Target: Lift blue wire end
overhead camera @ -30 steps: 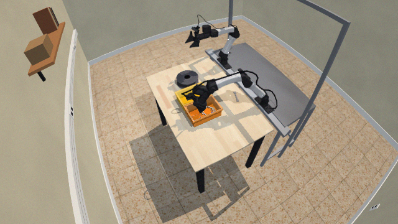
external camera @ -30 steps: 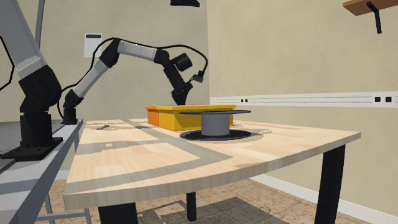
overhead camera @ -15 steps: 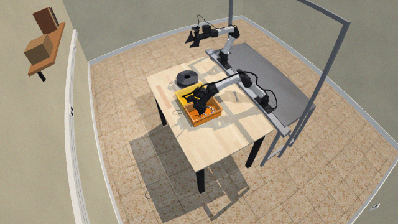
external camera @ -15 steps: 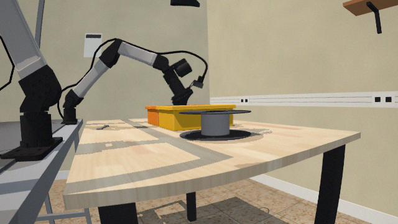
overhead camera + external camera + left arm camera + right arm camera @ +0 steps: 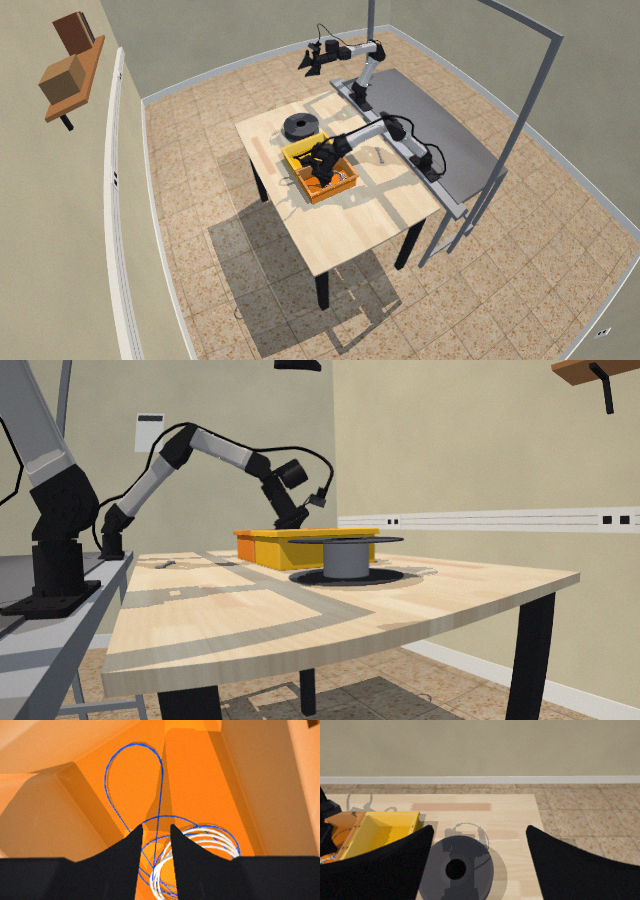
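A blue wire (image 5: 137,744) lies in the orange crate (image 5: 336,192) (image 5: 245,547) (image 5: 261,780). It forms a long loop on the floor, and its rest tangles with a white coiled cable (image 5: 203,829). My left gripper (image 5: 325,184) (image 5: 156,826) is partly open and points down inside the crate. A strand of the loop shows between its fingers in the left wrist view, with nothing gripped. The exterior view hides the fingertips behind the crate walls. My right gripper (image 5: 303,72) (image 5: 479,827) is wide open and empty, high above the table's far end.
A yellow crate (image 5: 288,155) (image 5: 270,553) (image 5: 396,816) stands against the orange one. A dark spool (image 5: 300,132) (image 5: 346,560) (image 5: 434,874) stands beside the yellow crate. A small grey item (image 5: 380,155) (image 5: 165,565) lies toward the arm bases. The orange walls rise around my left fingers.
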